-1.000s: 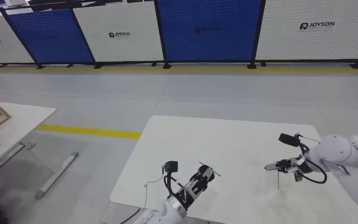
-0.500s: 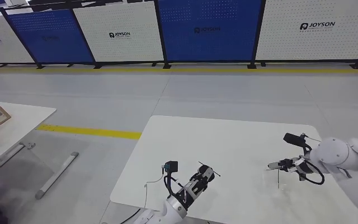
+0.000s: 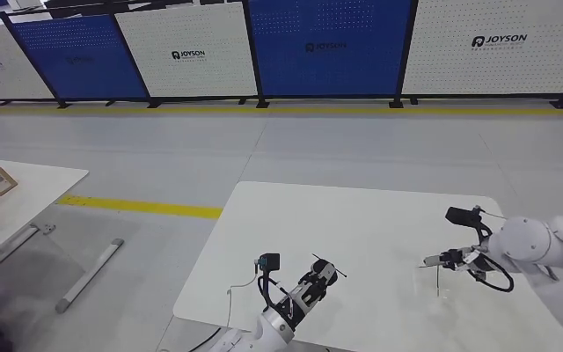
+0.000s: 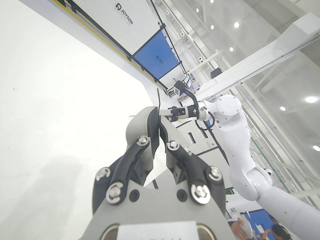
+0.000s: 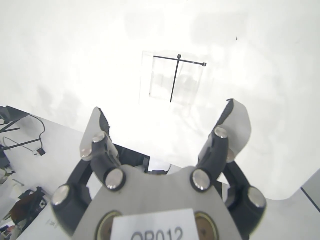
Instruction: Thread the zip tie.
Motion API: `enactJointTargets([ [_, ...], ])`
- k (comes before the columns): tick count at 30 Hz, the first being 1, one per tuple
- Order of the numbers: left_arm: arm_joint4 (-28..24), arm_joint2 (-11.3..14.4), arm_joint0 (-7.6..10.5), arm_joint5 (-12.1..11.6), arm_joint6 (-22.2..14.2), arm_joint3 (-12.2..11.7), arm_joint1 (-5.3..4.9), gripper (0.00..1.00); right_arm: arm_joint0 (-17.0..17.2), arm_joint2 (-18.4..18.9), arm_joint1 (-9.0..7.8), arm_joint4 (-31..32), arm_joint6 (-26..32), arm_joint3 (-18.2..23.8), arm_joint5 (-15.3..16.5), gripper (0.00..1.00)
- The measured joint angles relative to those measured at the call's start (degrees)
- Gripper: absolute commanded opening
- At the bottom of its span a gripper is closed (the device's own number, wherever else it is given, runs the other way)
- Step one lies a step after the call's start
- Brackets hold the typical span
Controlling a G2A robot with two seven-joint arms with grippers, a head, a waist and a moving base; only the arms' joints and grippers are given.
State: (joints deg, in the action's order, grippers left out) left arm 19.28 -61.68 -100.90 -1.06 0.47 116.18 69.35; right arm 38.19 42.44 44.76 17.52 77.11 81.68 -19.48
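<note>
My left gripper [image 3: 324, 268] sits near the table's front edge, shut on a thin black zip tie [image 3: 338, 269]. In the left wrist view that zip tie [image 4: 158, 97] sticks out past the closed left gripper [image 4: 159, 116]. My right gripper [image 3: 433, 260] hovers at the table's right side, open and holding nothing. Beyond the open right gripper [image 5: 166, 107], two black zip ties lie crossed on a clear holder [image 5: 160, 86]: one long tie [image 5: 175, 78] and one across it [image 5: 192, 62]. From above, the long tie shows as a short dark line [image 3: 438, 280] just below the right gripper.
The white table [image 3: 352, 220] is bare between the two arms. Its front edge runs close by the left arm. Blue and white partition panels [image 3: 325, 48] stand far behind across the floor.
The right arm has drifted slightly to the right, staying above the clear holder. The left arm and its zip tie have not moved.
</note>
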Motion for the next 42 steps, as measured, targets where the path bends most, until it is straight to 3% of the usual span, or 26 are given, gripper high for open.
enactJointTargets([
  [14, 0.0, 0.0, 0.00, 0.0, 0.0, 0.0, 0.00, 0.00, -3.0, -3.4, 3.48, 2.3, 2.5, -6.7, 0.0, 0.43],
  [24, 0.0, 0.0, 0.00, 0.0, 0.0, 0.0, 0.00, 0.00, -5.9, -8.2, 6.19, 3.1, 2.5, -11.0, 0.0, 0.38],
  [26, 0.0, 0.0, 0.00, 0.0, 0.0, 0.0, 0.00, 0.00, -6.4, -8.8, 6.56, 3.0, 2.5, -11.6, 0.0, 0.33],
  [38, 0.0, 0.0, 0.00, 0.0, 0.0, 0.0, 0.00, 0.00, -8.9, -13.3, 8.71, 2.1, 2.5, -15.9, 0.0, 0.31],
  [42, 0.0, 0.0, 0.00, 0.0, 0.0, 0.0, 0.00, 0.00, -10.0, -15.3, 9.58, 1.4, 2.5, -17.3, 0.0, 0.26],
])
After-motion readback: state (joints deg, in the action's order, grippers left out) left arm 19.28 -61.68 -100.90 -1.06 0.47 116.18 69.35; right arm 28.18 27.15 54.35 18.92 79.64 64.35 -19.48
